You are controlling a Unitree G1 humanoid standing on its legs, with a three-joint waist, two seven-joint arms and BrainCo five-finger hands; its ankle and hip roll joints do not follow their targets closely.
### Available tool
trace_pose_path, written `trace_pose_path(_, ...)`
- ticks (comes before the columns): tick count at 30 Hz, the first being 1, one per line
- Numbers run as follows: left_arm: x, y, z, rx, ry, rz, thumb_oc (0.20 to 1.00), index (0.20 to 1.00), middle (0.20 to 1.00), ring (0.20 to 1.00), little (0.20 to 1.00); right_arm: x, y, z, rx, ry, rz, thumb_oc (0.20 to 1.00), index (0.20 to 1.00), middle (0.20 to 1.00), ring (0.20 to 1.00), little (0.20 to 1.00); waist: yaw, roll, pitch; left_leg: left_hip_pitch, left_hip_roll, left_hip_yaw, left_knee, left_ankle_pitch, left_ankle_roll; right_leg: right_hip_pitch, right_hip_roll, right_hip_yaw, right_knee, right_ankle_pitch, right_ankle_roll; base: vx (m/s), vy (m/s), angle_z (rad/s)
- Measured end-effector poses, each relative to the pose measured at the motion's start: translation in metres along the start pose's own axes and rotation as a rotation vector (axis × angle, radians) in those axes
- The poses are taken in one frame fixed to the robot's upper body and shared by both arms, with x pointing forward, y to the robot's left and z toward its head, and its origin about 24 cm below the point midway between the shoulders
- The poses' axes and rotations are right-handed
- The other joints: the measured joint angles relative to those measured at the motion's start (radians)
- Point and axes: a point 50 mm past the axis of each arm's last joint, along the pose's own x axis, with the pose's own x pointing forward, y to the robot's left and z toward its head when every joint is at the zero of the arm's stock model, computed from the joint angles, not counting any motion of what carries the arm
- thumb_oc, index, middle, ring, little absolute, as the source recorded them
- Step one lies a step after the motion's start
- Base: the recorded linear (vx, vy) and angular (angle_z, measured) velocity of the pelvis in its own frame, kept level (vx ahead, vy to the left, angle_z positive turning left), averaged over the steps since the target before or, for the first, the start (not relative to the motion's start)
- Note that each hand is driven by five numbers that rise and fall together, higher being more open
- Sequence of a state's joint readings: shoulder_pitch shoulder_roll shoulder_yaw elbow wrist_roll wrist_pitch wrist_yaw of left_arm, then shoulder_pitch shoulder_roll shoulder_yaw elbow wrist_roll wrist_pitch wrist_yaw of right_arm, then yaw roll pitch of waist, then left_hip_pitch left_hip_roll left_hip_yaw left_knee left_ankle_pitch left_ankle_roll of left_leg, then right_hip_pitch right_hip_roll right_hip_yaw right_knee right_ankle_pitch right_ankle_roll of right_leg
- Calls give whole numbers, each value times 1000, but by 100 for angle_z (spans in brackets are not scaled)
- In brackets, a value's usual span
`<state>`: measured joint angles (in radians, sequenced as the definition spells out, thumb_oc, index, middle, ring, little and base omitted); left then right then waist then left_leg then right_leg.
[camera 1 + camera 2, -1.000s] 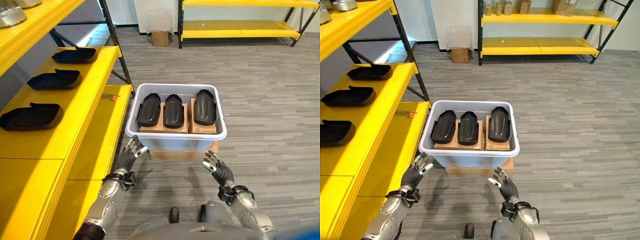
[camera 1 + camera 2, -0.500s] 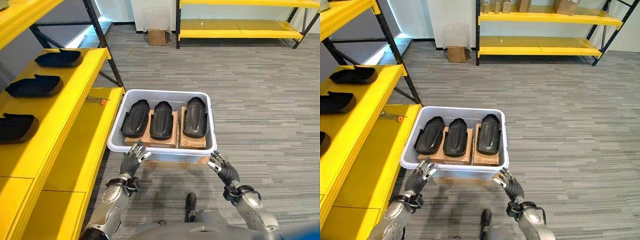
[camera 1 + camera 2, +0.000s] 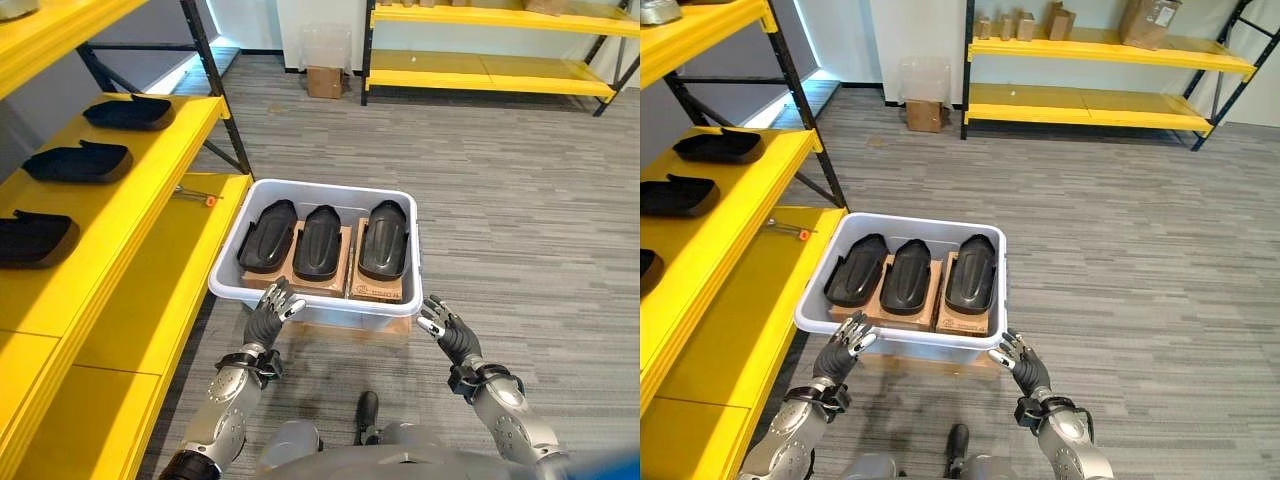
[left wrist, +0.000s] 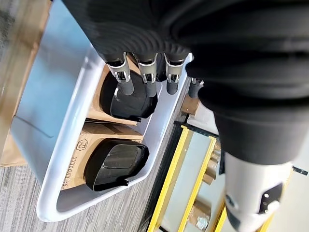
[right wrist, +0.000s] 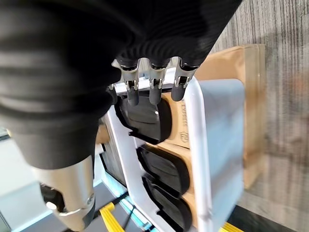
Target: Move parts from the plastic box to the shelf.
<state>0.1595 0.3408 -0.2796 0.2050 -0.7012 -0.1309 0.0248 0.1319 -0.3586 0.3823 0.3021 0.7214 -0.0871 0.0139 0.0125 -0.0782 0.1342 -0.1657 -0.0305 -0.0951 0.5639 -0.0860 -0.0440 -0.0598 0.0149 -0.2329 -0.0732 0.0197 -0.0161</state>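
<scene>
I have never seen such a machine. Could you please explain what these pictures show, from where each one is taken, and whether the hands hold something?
A humanoid robot looks down from two head cameras; two more cameras sit on its wrists. Its left hand and right hand, both open and holding nothing, hover at the near rim of a white plastic box on a cardboard box. In the box lie three black parts on cardboard boxes. More black parts lie on the yellow shelf on the robot's left.
</scene>
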Motion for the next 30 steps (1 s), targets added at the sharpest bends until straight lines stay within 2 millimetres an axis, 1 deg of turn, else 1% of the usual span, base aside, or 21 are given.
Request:
trace_pose_path(1, -1, -2, -5, -33, 9, 11, 1000, 1000, 1000, 1000, 1000, 2, -2, 6, -29, -7, 9, 1000, 1000, 1000, 1000, 1000, 17, 48, 10, 17, 54, 0, -46, -32, -10, -66, 27, -1, 174, -47, -52, 128, 68, -16)
trace_pose_path(2, -2, -3, -4, -39, 4, 5, 1000, 1000, 1000, 1000, 1000, 3, -1, 8, -32, -15, 13, 1000, 1000, 1000, 1000, 1000, 16, 47, 13, 29, 52, 12, -67, -58, 1, -110, 8, 5, 323, -88, -82, 117, 93, 18)
trace_pose_path(3, 0, 0, -1, -19, 5, 6, 1000, 1000, 1000, 1000, 1000, 5, 0, 6, -13, -18, 1, 1000, 1000, 1000, 1000, 1000, -10, 8, 27, 46, 53, 26, -95, -108, 0, -85, -10, 71, 332, -128, -99, 72, 61, 35)
trace_pose_path(4, -1, 3, -2, -15, 15, 17, 1000, 1000, 1000, 1000, 1000, 5, 1, 4, -5, -10, -8, 1000, 1000, 1000, 1000, 1000, -2, -9, 26, 57, 57, 36, -155, -112, 8, -75, -10, 73, 301, -122, -109, 102, 160, 33)
trace_pose_path(5, -3, 6, -3, -8, 23, 28, 1000, 1000, 1000, 1000, 1000, 3, 1, 3, -3, -11, -10, 1000, 1000, 1000, 1000, 1000, 8, -35, 25, 61, 91, 27, -281, -92, -1, -64, -9, 82, 245, -91, -113, 76, 120, -4)
trace_pose_path(6, -3, 6, -4, -7, 26, 32, 1000, 1000, 1000, 1000, 1000, 3, -1, 4, -5, -15, -15, 1000, 1000, 1000, 1000, 1000, 6, -37, 26, 57, 123, 20, -328, -75, -15, -59, -7, 83, 227, -82, -102, 147, 270, 1)
trace_pose_path(7, -2, 6, -3, -5, 25, 31, 1000, 1000, 1000, 1000, 1000, 3, -3, 5, -1, -21, -27, 1000, 1000, 1000, 1000, 1000, -3, -34, 28, 45, 200, 36, -417, -28, -30, -48, 10, 83, 168, -67, -62, 78, 139, 5)
trace_pose_path(8, -1, 4, -4, -4, 30, 27, 1000, 1000, 1000, 1000, 1000, 4, -5, 6, -1, -22, -36, 1000, 1000, 1000, 1000, 1000, -2, -23, 37, 42, 237, 55, -449, -4, -43, -28, 14, 78, 121, -78, -22, 192, 305, -30)
trace_pose_path(9, -1, -2, -8, -29, 33, 18, 1000, 1000, 1000, 1000, 1000, 3, -12, 13, -34, -34, -43, 1000, 1000, 1000, 1000, 1000, 20, 44, 42, 42, 337, 71, -503, 9, -47, -45, 48, 64, 221, -118, -73, 179, 255, -43)
trace_pose_path(10, -1, -5, -7, -38, 22, 9, 1000, 1000, 1000, 1000, 1000, 1, -14, 16, -44, -43, -42, 1000, 1000, 1000, 1000, 1000, 5, 61, 43, 52, 355, 62, -503, 17, -60, -66, 42, 77, 291, -133, -50, 180, 255, -50)
trace_pose_path(11, -1, -5, -11, -51, 34, 20, 1000, 1000, 1000, 1000, 1000, 0, -18, 17, -49, -43, -55, 1000, 1000, 1000, 1000, 1000, 4, 84, 45, 69, 382, 53, -527, 36, -66, -56, 52, 79, 290, -138, -90, 63, 95, -28)
trace_pose_path(12, -3, -4, -18, -54, 65, 27, 1000, 1000, 1000, 1000, 1000, -2, -22, 11, -32, -28, -83, 1000, 1000, 1000, 1000, 1000, -5, 99, 25, 82, 366, 61, -545, 44, -74, -61, 46, 84, 269, -144, -62, 118, 198, -39)
trace_pose_path(13, -3, -3, -17, -55, 58, 28, 1000, 1000, 1000, 1000, 1000, -5, -22, 11, -35, -27, -76, 1000, 1000, 1000, 1000, 1000, -5, 100, 19, 91, 313, 68, -545, 45, -68, -66, 15, 83, 260, -136, -62, 179, 297, -35)
trace_pose_path(14, -3, -5, -16, -60, 53, 27, 1000, 1000, 1000, 1000, 1000, -8, -24, 10, -38, -26, -78, 1000, 1000, 1000, 1000, 1000, -9, 116, 15, 100, 299, 81, -553, 32, -38, -63, 15, 84, 240, -119, -48, 234, 388, -29)
trace_pose_path(15, -3, -4, -15, -58, 47, 21, 1000, 1000, 1000, 1000, 1000, -10, -26, 7, -22, -19, -95, 1000, 1000, 1000, 1000, 1000, -20, 125, 15, 120, 265, 78, -560, 58, -29, -59, -2, 86, 235, -97, -28, 201, 370, -15)
trace_pose_path(18, -3, 1, -11, -47, 36, 24, 1000, 1000, 1000, 1000, 1000, -15, -21, 3, -11, -11, -79, 1000, 1000, 1000, 1000, 1000, -17, 104, 21, 154, 224, 133, -557, 87, -23, -39, -56, 109, 232, -88, 10, 137, 304, -10)
trace_pose_path(20, -6, 5, -10, -36, 37, 32, 1000, 1000, 1000, 1000, 1000, -14, -19, 2, -1, -12, -72, 1000, 1000, 1000, 1000, 1000, -17, 88, 10, 155, 204, 165, -557, 93, -26, -40, -84, 110, 223, -88, 14, 49, 127, -20)
trace_pose_path(21, -8, 10, -8, -17, 37, 37, 1000, 1000, 1000, 1000, 1000, -14, -16, 2, 7, -17, -62, 1000, 1000, 1000, 1000, 1000, -12, 82, 6, 154, 179, 180, -560, 93, -24, -37, -113, 111, 207, -74, 35, 91, 221, -16)
trace_pose_path(22, -8, 13, -4, -1, 30, 41, 1000, 1000, 1000, 1000, 1000, -13, -12, 3, 15, -25, -50, 1000, 1000, 1000, 1000, 1000, -12, 58, -6, 154, 154, 187, -563, 90, -14, -33, -137, 115, 186, -56, 58, 92, 215, -13)
trace_pose_path(27, -6, 18, 12, 3, -35, 51, 1000, 1000, 1000, 1000, 1000, -9, -3, 11, 3, -63, -5, 1000, 1000, 1000, 1000, 1000, -6, 57, -9, 154, 93, 197, -563, 81, 17, 18, -192, 121, 81, 0, 123, 49, 103, 3)
trace_pose_path(30, -6, 15, 19, -1, -70, 40, 1000, 1000, 1000, 1000, 1000, -4, 0, 21, -27, -93, 17, 1000, 1000, 1000, 1000, 1000, -2, 61, -11, 156, 85, 199, -570, 78, 22, 51, -195, 120, 4, 37, 132, 59, 67, -3)
